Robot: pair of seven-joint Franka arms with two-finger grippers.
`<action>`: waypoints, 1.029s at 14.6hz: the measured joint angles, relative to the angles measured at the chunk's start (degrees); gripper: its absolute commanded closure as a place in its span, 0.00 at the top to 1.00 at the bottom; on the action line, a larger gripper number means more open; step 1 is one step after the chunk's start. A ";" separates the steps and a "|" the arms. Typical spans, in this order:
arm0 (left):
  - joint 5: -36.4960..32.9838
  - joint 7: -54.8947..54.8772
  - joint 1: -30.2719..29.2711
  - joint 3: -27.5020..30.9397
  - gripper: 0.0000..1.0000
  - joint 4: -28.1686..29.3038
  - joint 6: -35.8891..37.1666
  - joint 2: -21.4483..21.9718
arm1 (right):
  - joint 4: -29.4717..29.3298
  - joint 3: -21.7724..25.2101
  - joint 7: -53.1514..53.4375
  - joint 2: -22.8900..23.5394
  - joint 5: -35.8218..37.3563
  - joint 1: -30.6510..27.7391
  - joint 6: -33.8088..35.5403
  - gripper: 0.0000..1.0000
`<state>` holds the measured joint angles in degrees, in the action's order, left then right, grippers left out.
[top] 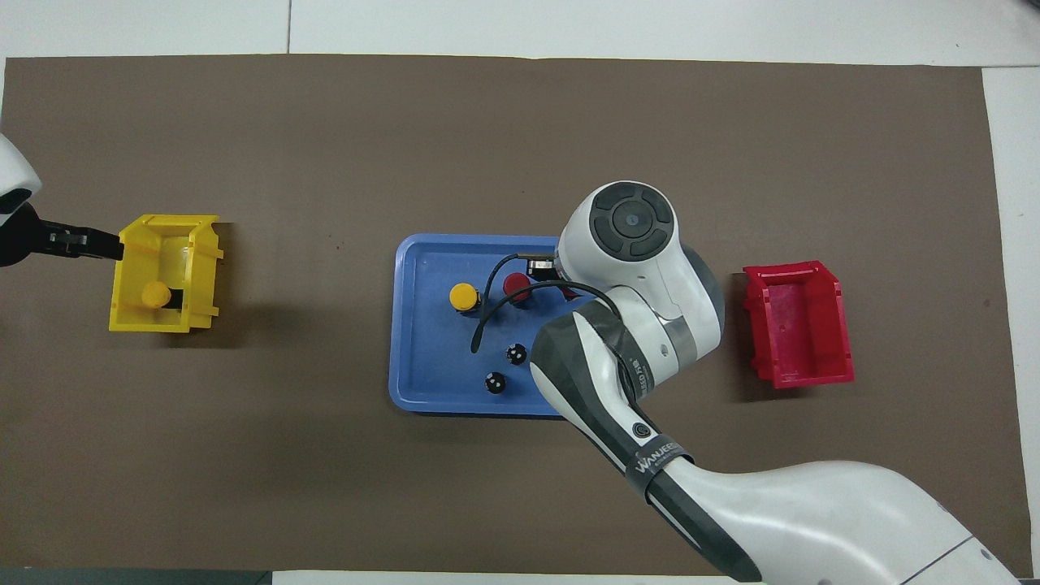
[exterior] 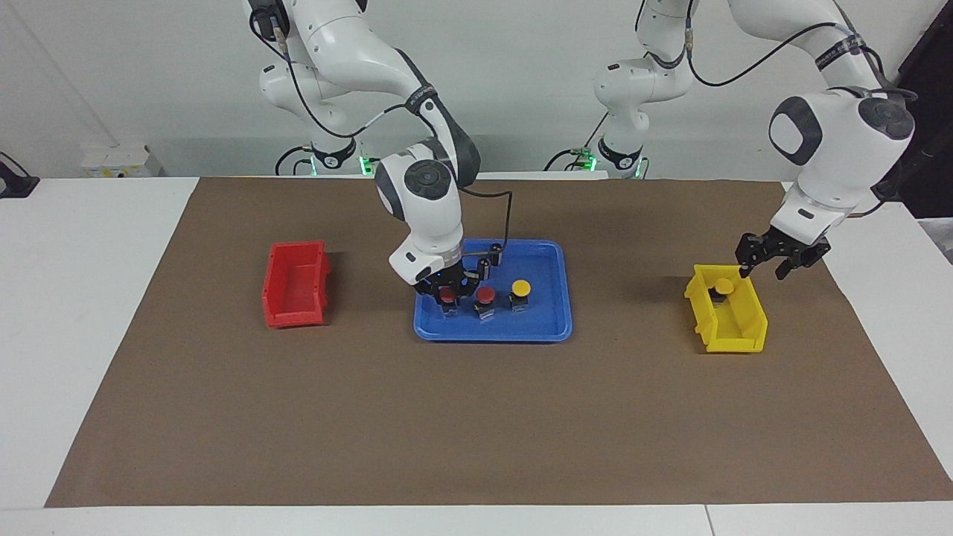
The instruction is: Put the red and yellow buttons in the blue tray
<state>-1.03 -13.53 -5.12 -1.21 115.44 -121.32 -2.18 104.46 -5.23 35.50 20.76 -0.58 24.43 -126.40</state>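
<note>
Now, blue tray [exterior: 555, 298] holding three buttons, right claw [exterior: 447, 292] gripping red button [exterior: 447, 295], left claw [exterior: 767, 262] open.

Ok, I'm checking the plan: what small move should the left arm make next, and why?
Probably lower the left gripper into the yellow bin onto the yellow button. That button sits in the bin while the other yellow button and two red ones are in the blue tray, where the right gripper is low over one red button.
</note>
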 measured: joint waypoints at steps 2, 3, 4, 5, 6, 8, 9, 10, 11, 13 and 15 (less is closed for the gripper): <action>0.06 0.14 -0.30 0.00 0.69 4.26 -4.85 -0.39 | 0.73 0.04 0.05 -0.03 0.00 0.00 -0.66 0.75; 0.09 0.20 -0.42 0.00 0.69 5.91 -6.33 -0.54 | 0.72 0.06 0.08 -0.10 0.00 -0.01 -0.65 0.95; 0.11 0.24 -0.48 0.00 0.69 7.16 -7.36 -0.64 | 0.61 0.16 0.10 -0.12 0.00 -0.04 -0.49 1.00; 0.13 0.26 -0.49 -0.01 0.69 7.89 -7.73 -0.66 | 0.21 0.44 0.10 -0.20 0.17 -0.10 0.07 1.00; 0.14 0.28 -0.49 -0.01 0.69 8.33 -7.85 -0.66 | -0.64 0.77 0.10 -0.45 0.68 -0.32 1.02 1.00; 0.15 0.29 -0.49 -0.03 0.69 8.81 -7.95 -0.66 | -3.69 1.17 0.11 -2.14 1.77 -2.08 4.68 1.00; 0.16 0.38 -0.49 -0.08 0.69 9.03 -7.96 -0.66 | -5.66 1.21 -0.03 -3.65 2.00 -3.89 7.42 1.00; 0.17 0.71 -0.49 -0.16 0.69 9.38 -8.04 -0.66 | -7.43 1.22 -0.92 -5.27 2.06 -5.89 10.38 1.00; 0.17 1.11 -0.48 -0.25 0.61 9.86 -8.41 -0.66 | -9.00 1.22 -2.74 -6.85 2.06 -8.05 13.62 1.00; 0.18 2.00 -0.48 -0.36 0.02 10.81 -9.78 -0.66 | -11.65 1.25 -6.75 -9.78 2.04 -12.29 20.06 1.00; 0.19 3.03 -0.48 -0.41 0.01 11.17 -10.60 -0.81 | -13.51 1.30 -9.67 -12.23 2.04 -15.20 26.04 1.00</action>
<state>-0.84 -10.50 -5.59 -1.62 126.61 -131.92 -2.99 90.95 -3.93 25.83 8.53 1.46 9.24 -100.36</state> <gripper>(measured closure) 0.586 0.000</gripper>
